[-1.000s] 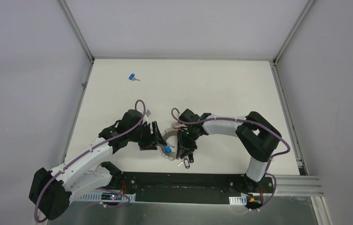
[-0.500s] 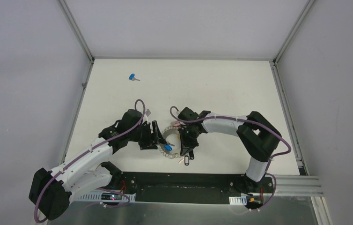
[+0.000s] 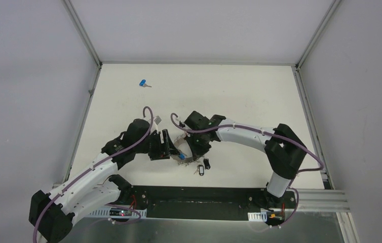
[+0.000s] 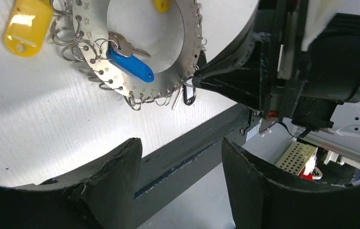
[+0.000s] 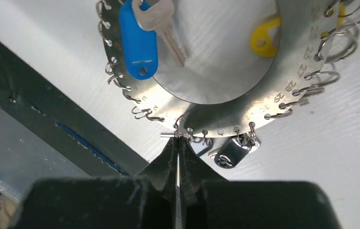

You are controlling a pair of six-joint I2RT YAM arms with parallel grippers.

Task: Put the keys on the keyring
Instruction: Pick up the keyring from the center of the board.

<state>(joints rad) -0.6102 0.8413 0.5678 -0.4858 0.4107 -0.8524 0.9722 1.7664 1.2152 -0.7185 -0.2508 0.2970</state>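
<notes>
The keyring [image 5: 245, 107] is a flat grey metal ring fringed with small wire loops, lying on the white table between the two grippers [image 3: 183, 150]. A blue-tagged key [image 5: 139, 40] and a yellow tag [image 5: 263, 38] hang on it. My right gripper [image 5: 178, 138] is shut, its tips pinching a small loop on the ring's near rim. My left gripper [image 4: 182, 143] stands open just left of the ring with nothing between its fingers. A loose key with a blue head [image 3: 142, 83] lies far back on the left. Most of the keyring is hidden under the arms in the top view.
Black tags [image 3: 200, 171] lie by the ring's near side, close to the table's dark front edge [image 4: 192, 152]. A second yellow tag [image 4: 23, 26] lies beyond the ring. Grey walls enclose the table [image 3: 239, 91] at the back and both sides.
My right gripper has shut and moved up and to the left, and the keyring has shifted that way with it. The left gripper has stayed open, its arm shifting a little.
</notes>
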